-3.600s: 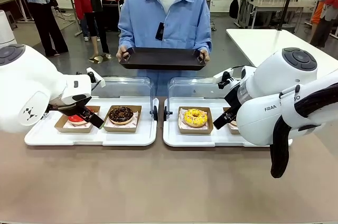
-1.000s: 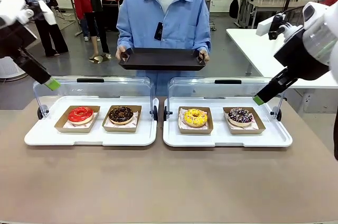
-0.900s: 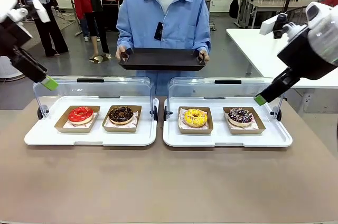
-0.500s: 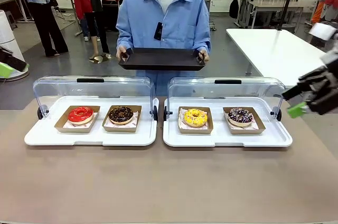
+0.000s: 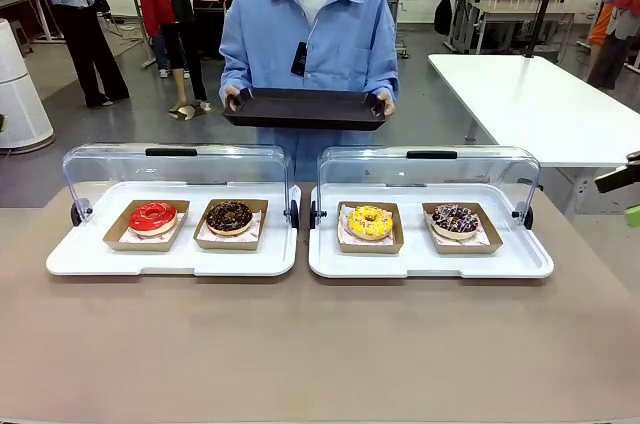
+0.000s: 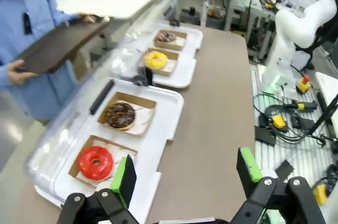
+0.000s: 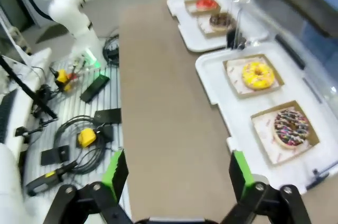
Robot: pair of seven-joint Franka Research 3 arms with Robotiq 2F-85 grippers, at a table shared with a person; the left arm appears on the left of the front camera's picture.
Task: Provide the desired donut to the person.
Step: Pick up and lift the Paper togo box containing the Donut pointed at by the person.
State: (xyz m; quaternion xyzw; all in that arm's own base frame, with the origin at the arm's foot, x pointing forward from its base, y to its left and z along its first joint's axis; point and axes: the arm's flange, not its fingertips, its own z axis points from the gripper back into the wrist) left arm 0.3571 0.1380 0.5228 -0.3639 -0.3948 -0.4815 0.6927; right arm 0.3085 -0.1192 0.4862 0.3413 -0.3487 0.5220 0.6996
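Both empty and spread wide, the left gripper (image 6: 186, 171) is nearest the red donut (image 6: 95, 162), the right gripper (image 7: 177, 174) the sprinkled donut (image 7: 289, 127).

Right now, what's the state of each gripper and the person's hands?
Left gripper: open, empty.
Right gripper: open, empty.
Person's hands: both holding the tray.

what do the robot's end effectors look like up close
The left end effector and right end effector each have two black jointed fingers tipped with bright green pads. The right arm is glossy white with rounded joints.
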